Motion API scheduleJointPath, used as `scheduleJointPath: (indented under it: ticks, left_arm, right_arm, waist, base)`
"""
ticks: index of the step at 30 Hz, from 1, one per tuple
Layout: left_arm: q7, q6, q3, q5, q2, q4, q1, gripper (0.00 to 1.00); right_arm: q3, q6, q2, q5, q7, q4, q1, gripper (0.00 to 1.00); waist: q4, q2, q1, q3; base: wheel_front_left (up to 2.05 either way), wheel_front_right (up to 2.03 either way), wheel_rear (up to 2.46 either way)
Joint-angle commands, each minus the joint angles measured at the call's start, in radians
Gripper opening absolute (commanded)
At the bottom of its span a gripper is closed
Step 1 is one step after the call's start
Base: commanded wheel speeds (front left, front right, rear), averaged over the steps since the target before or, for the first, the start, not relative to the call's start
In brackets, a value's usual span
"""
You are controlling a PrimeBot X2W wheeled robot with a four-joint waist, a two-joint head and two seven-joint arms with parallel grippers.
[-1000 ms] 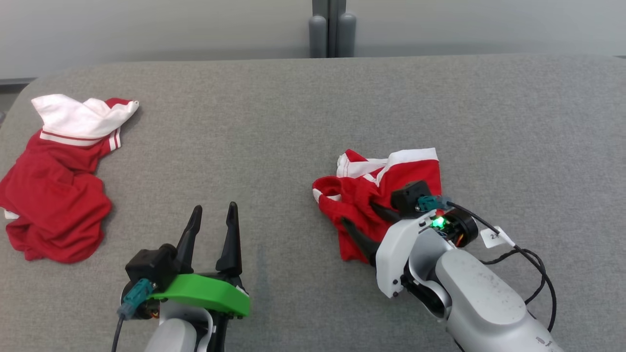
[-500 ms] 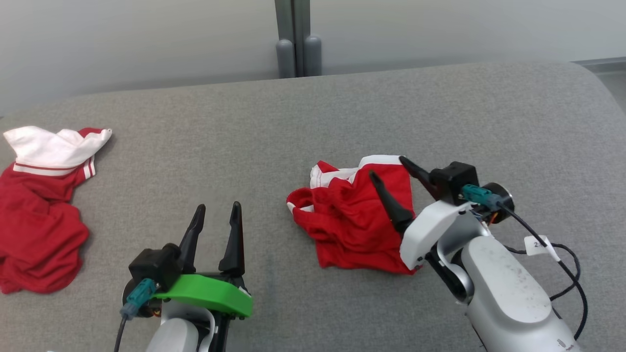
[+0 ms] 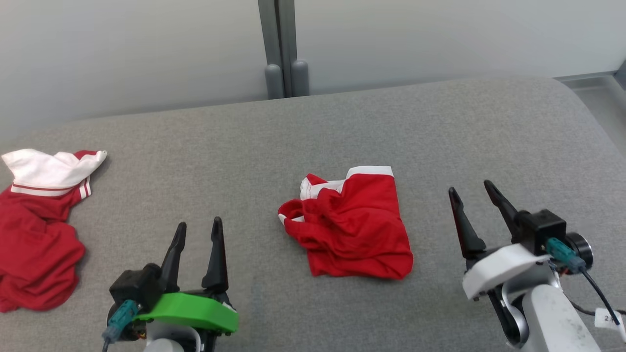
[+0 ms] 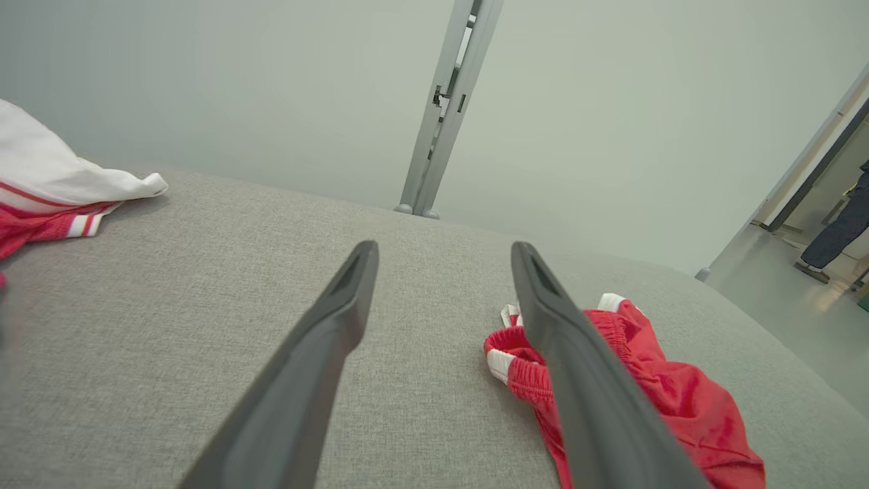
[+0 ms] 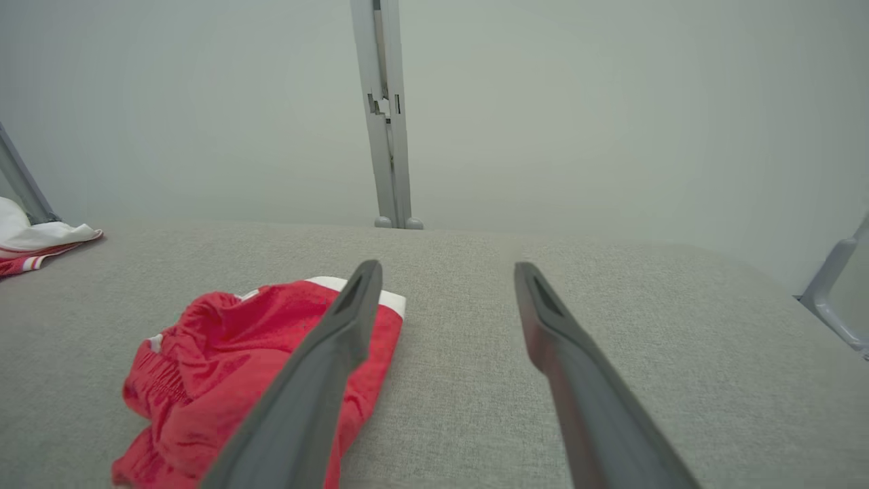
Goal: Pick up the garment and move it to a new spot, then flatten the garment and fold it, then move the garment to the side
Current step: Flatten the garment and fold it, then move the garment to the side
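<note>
Head view: crumpled red shorts [image 3: 349, 234] with white trim lie mid-way along the gray woven bench [image 3: 440, 122], between the left fingers [image 3: 215, 259] and right fingers [image 3: 462, 223], both pairs apart, empty. Left wrist view: shorts [image 4: 679, 394] lie right of the tapered dark fingers. Right wrist view: shorts [image 5: 224, 353] lie left.

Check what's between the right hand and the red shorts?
Nothing: in the head view, bare grey fabric surface separates the right hand from the red shorts.
</note>
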Motion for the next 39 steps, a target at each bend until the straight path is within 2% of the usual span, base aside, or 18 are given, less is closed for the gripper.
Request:
scheduleJointPath:
  ticks: [1,13,30,34,39]
  left_arm:
    - [-0.001,0.007,0.009,0.005,0.002,-0.008,0.024,1.00]
    - [-0.001,0.026,0.038,0.008,0.002,-0.046,0.115,1.00]
    - [-0.001,0.030,0.037,0.022,0.002,-0.065,0.104,1.00]
    - [-0.001,0.028,0.031,0.023,0.002,-0.061,0.085,1.00]
    - [-0.001,0.025,0.026,0.025,0.002,-0.057,0.066,1.00]
  right_arm:
    - [-0.012,-0.001,-0.003,0.010,-0.015,-0.004,0.030,1.00]
    - [-0.047,-0.001,-0.003,0.053,-0.074,0.041,0.132,1.00]
    - [-0.046,-0.001,-0.003,0.059,-0.079,0.100,0.079,1.00]
    - [-0.035,-0.001,-0.003,0.048,-0.031,0.126,0.021,1.00]
    - [-0.028,-0.001,-0.002,0.050,0.115,0.176,-0.092,1.00]
  waist:
    - [-0.006,0.0000,0.0000,-0.011]
    - [-0.001,0.0000,0.0000,-0.017]
    - [0.016,0.0000,0.0000,-0.006]
    - [0.026,0.0000,0.0000,0.009]
    - [0.049,0.0000,0.0000,0.030]
  base:
    - [0.00,0.00,0.00]
    - [0.00,0.00,0.00]
    - [0.00,0.00,0.00]
    - [0.00,0.00,0.00]
    - [0.00,0.00,0.00]
